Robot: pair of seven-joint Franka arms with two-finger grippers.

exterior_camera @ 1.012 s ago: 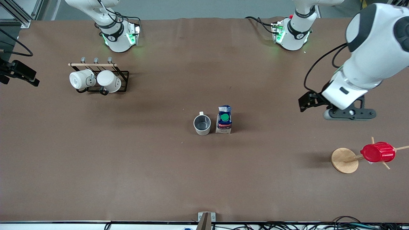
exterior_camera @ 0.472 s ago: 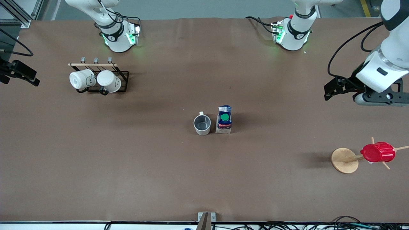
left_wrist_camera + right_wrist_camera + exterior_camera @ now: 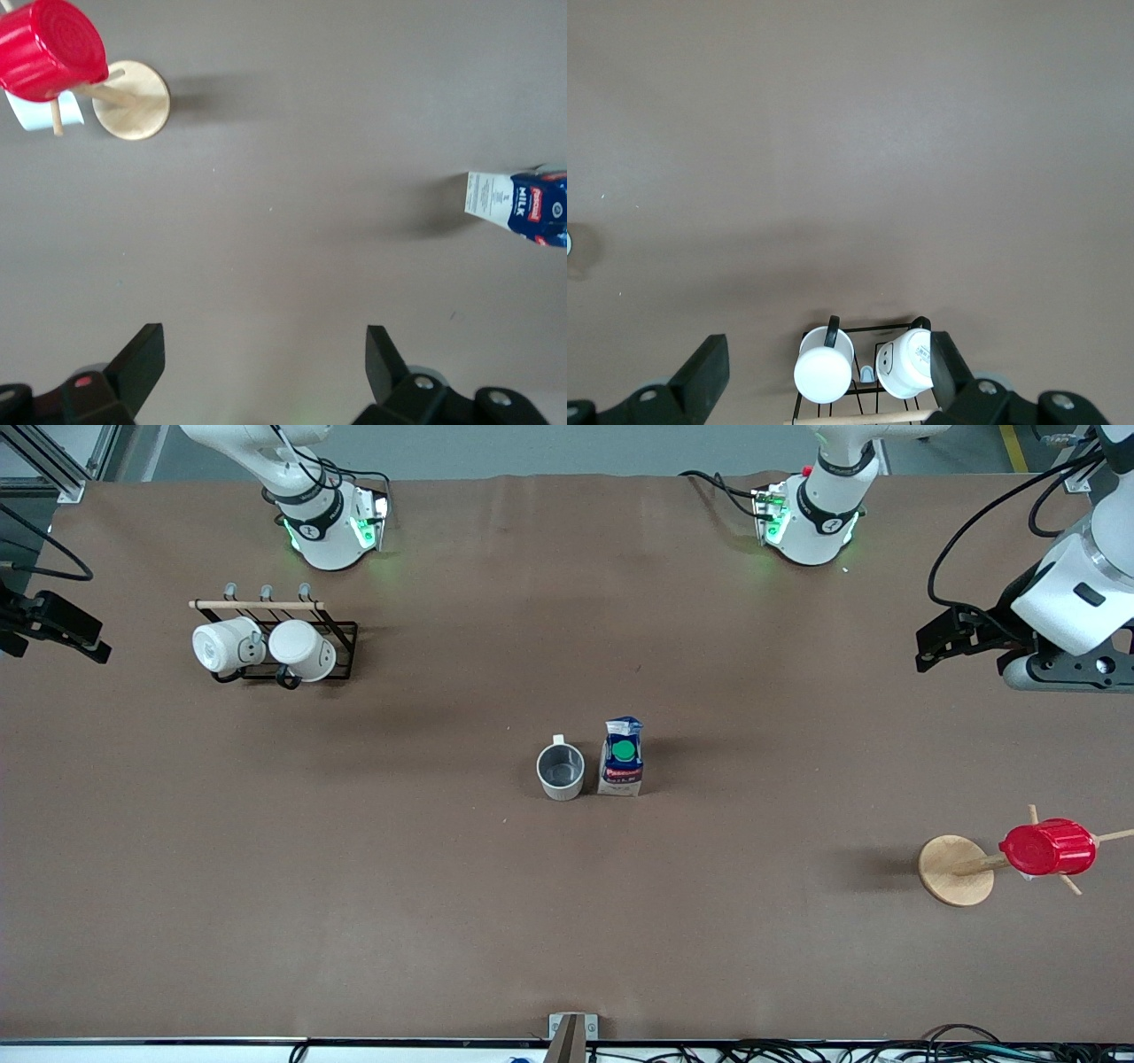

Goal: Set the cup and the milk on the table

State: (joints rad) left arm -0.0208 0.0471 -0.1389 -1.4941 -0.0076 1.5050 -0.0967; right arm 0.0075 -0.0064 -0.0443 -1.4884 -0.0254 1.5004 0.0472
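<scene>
**Clearing the arms once both items were set down**

You had the cup [image 3: 560, 770] and the milk [image 3: 621, 759] standing upright on the tabletop [image 3: 567, 921] near its centre, just beside each other, the milk toward the left arm's end. Neither item was held, so the placement itself looked complete.

Your left gripper [image 3: 263, 365] hung over bare tabletop at the left arm's end, fingers spread wide with nothing between them. Your right gripper [image 3: 824, 370] was likewise wide open and empty, above the rack [image 3: 282, 657] with two white mugs [image 3: 264, 646].

The step in hand was probably retreat. To do it well, you needed to keep the left gripper high and well apart from the red cup [image 3: 1048, 848] on its wooden stand [image 3: 955, 870], and to route neither arm over the carton, which looked easy to topple.
</scene>
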